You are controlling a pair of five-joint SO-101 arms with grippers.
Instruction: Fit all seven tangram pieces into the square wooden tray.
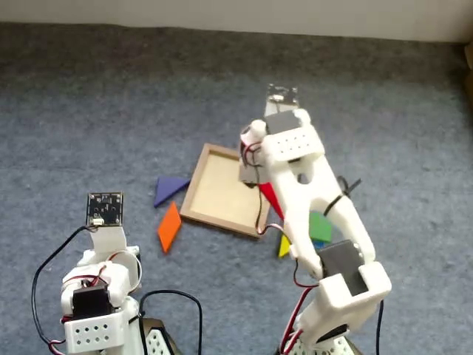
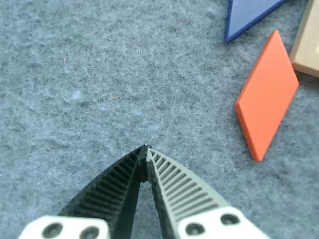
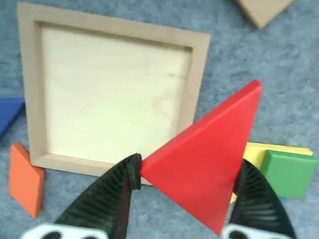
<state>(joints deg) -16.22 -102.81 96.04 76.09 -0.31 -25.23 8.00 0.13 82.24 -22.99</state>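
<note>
The square wooden tray lies on the blue carpet with nothing in it. In the right wrist view my right gripper is shut on the red triangle, held just off one side of the tray and overlapping its rim. Part of the red triangle shows beneath the right arm. My left gripper is shut with nothing in it, low over bare carpet, short of the orange parallelogram and the blue triangle.
The blue triangle and orange parallelogram lie left of the tray. A green piece and a yellow piece lie right of it, under the right arm. A tan wooden piece lies beyond the tray.
</note>
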